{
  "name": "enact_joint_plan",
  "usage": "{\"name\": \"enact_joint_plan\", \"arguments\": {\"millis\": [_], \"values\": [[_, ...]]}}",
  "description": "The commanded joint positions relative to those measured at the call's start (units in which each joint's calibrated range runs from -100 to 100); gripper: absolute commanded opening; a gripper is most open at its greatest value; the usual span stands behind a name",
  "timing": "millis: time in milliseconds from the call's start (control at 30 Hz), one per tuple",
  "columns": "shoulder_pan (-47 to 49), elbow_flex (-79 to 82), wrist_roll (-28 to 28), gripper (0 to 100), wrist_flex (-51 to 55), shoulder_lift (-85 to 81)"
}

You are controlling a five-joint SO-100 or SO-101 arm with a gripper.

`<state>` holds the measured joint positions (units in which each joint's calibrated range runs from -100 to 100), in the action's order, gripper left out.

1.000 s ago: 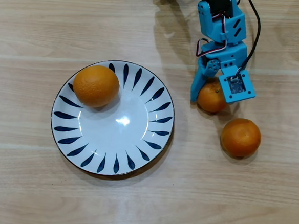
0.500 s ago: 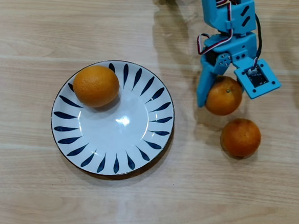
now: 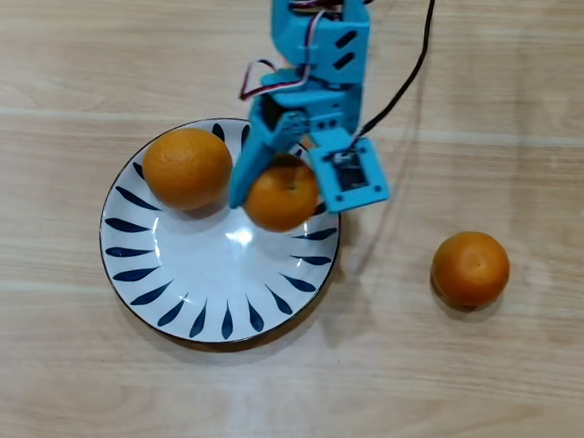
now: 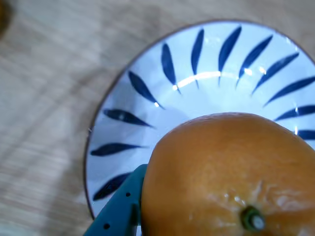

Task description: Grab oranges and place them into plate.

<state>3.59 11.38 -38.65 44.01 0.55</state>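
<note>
Orange (image 3: 282, 196) pinched in blue tool (image 3: 274, 186), above upper right part of plate (image 3: 216, 304).
Larger orange (image 3: 186, 168) resting on plate's upper left; third orange (image 3: 470, 269) alone on wooden bench (image 3: 480, 393), well to the right. Wrist view: gripped orange (image 4: 231, 172) filling frame, blue finger (image 4: 120, 211) against its left side, plate rim (image 4: 147, 88) beneath.

Arm (image 3: 319, 41) is bright blue 3D-printed plastic, blocky segments w/ black servo bodies showing thru cutouts. Red/white/black servo wires loop at the wrist; a black cable (image 3: 407, 77) trails off to upper right. Square blue camera mount (image 3: 349, 173) w/ small board. Blue finger (image 4: 118, 211) has small holes.
</note>
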Motion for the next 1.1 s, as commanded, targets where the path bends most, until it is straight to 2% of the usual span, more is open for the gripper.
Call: {"name": "enact_joint_plan", "arguments": {"millis": [0, 133, 267, 367, 700, 1067], "values": [[-2.14, 1.16, 0.76, 34, 0.12, -4.78], [-2.62, 3.70, 0.91, 37, 0.12, -4.78], [-2.30, 4.69, 0.39, 55, -0.31, -4.78], [-2.22, 4.69, 0.34, 62, 0.12, -4.86], [5.20, 2.61, 0.13, 62, 0.12, -12.30], [21.65, -5.36, -10.90, 62, -2.63, -4.35]]}}
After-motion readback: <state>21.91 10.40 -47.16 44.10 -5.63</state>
